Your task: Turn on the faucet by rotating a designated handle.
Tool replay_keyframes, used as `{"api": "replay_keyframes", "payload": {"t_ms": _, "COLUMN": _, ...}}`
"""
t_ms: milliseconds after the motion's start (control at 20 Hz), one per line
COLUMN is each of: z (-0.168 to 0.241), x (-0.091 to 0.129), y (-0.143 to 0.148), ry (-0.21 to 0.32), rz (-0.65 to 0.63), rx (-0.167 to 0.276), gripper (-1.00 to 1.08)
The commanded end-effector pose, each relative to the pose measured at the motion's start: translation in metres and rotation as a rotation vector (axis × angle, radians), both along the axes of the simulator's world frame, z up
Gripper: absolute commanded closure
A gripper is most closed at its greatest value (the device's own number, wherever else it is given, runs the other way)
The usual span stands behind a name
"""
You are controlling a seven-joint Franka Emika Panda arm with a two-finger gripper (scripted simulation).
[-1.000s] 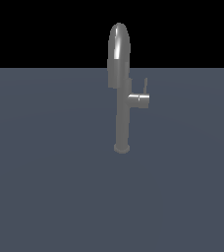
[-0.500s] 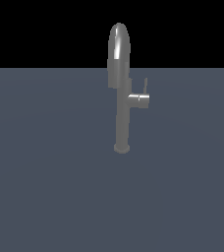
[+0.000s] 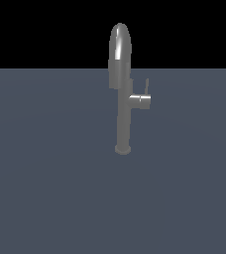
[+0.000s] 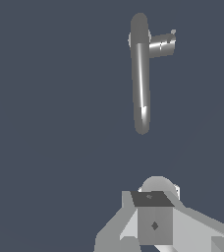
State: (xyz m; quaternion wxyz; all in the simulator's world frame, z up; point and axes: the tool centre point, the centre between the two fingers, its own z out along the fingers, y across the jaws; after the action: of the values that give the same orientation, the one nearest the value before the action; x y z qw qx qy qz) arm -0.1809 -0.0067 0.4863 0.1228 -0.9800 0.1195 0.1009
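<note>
Hovering claw [image 4: 153, 224] well apart from faucet [image 3: 121, 89], grip state unclear.
Shiny grey metal pipe, arched spout, round base; thin handle [image 3: 146, 86] upright on side stub.

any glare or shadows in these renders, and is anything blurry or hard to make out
Exterior view: a bright highlight runs down the arch of the faucet; no cast shadow shows on the flat grey floor; the thin handle is faint against the background. Wrist view: a narrow glare streak along the spout; edges look sharp; the handle is barely visible end-on; the arm's grey gripper sticks up into the lower frame, its fingertips in sight.
</note>
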Motion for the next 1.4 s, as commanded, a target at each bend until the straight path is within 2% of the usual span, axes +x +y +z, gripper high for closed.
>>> {"api": "replay_keyframes", "payload": {"t_ms": 0, "z": -0.003, "x": 0.015, "y": -0.003, "ry": 0.038, "rz": -0.046, "rx": 0.045, "gripper": 1.08}}
{"api": "replay_keyframes", "payload": {"t_ms": 650, "z": -0.032, "x": 0.087, "y": -0.027, "ry": 0.247, "rz": -0.299, "rx": 0.295, "gripper": 1.08}}
{"api": "replay_keyframes", "payload": {"t_ms": 1350, "z": -0.092, "x": 0.154, "y": -0.064, "ry": 0.498, "rz": -0.601, "rx": 0.599, "gripper": 1.08}}
